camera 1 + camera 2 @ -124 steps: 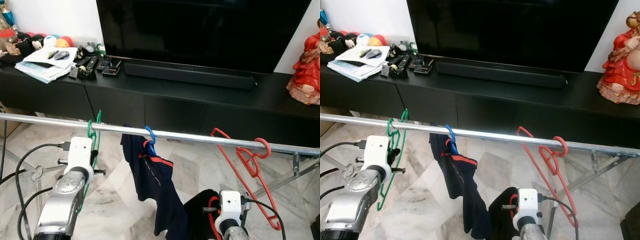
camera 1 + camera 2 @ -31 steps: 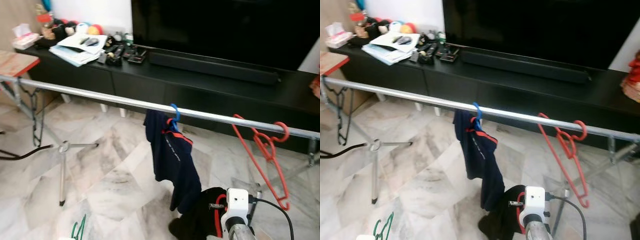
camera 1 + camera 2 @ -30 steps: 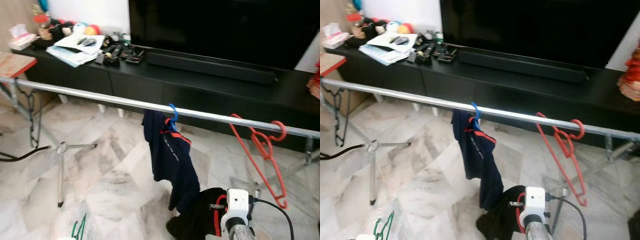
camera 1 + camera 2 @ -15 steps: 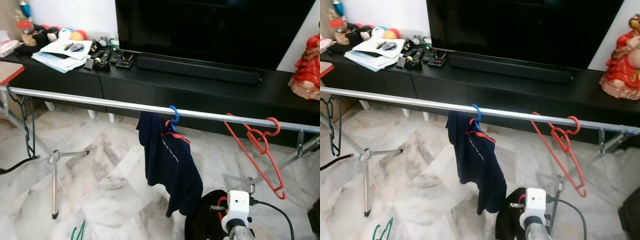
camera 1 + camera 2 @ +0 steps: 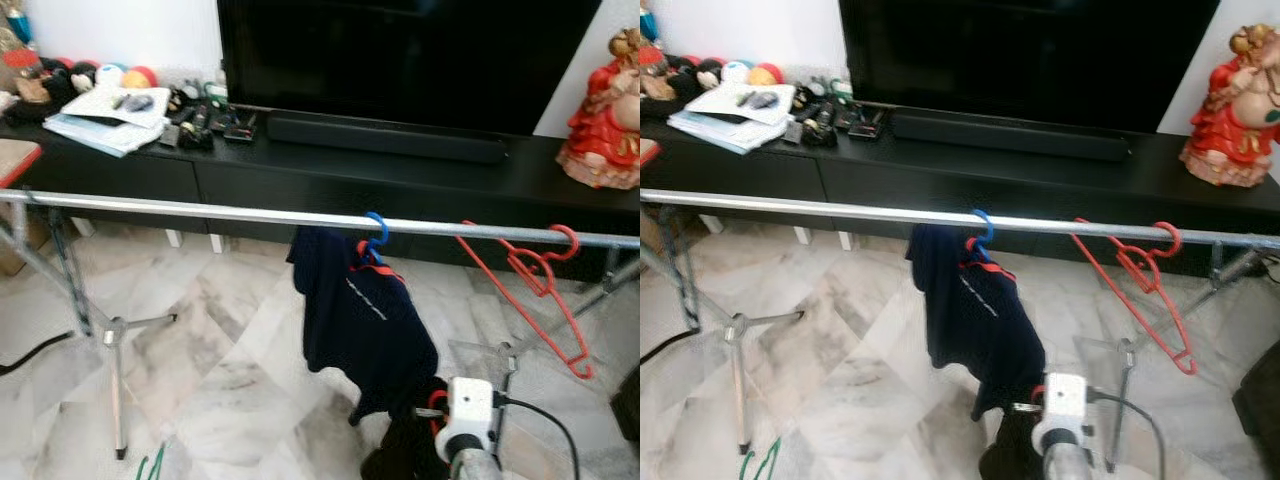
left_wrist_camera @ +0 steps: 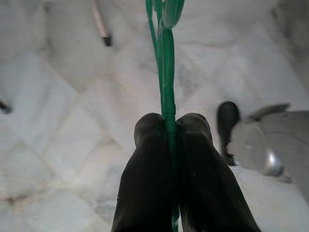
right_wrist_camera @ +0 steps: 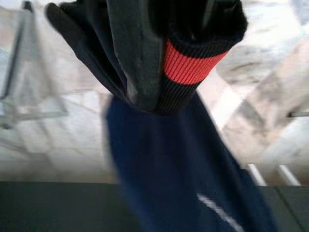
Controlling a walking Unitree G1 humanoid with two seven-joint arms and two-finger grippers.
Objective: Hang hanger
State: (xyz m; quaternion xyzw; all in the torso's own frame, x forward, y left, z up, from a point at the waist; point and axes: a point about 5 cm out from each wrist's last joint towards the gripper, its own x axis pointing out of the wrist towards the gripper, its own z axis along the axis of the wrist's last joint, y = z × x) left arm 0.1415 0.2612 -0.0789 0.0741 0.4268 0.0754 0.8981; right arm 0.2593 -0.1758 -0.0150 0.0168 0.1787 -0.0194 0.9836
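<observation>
A silver rail (image 5: 200, 212) crosses the room at waist height. A blue hanger (image 5: 375, 228) hangs from it with a navy shirt (image 5: 365, 320), and an empty red hanger (image 5: 530, 280) hangs further right. My left gripper (image 6: 169, 121) is shut on a thin green hanger (image 6: 164, 72), held low over the floor. The green hanger's tip (image 5: 150, 465) pokes up at the bottom left, well below the rail. My right gripper (image 7: 161, 92) is shut on a black garment with a red ribbed band (image 7: 190, 63), low in front of the navy shirt. That arm's white wrist (image 5: 468, 405) sits under the rail.
Behind the rail stands a long black TV console (image 5: 400, 185) with a big TV (image 5: 400, 60), a red figurine (image 5: 605, 110) and papers with remotes (image 5: 100, 110). The rack's tripod leg (image 5: 112, 330) stands on the marble floor at the left.
About four seconds ago my left gripper held the green hanger up at the rail; now it hangs low by the floor. Since then the camera has swung, shifting the whole scene.
</observation>
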